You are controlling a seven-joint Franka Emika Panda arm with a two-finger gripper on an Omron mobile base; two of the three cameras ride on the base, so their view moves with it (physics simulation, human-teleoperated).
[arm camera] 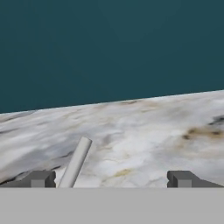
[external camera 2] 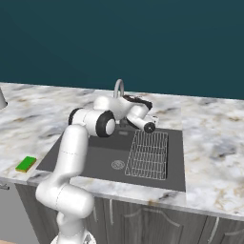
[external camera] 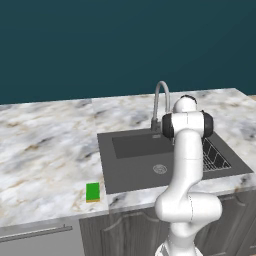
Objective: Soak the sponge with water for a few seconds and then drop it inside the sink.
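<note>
Sponge (external camera: 92, 192) lies flat on the counter (external camera: 45, 145), just left of the sink (external camera: 135, 175) near the front edge. Gripper (arm camera: 111, 178) hangs over the sink's back by the faucet (external camera: 160, 102), fingers wide apart and empty. A rack (external camera 2: 148, 155) sits in the sink's right side.

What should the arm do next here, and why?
Probably swing toward the sponge: it lies on the counter left of the sink, untouched, while the open gripper faces the far counter near the faucet, holding nothing.
</note>
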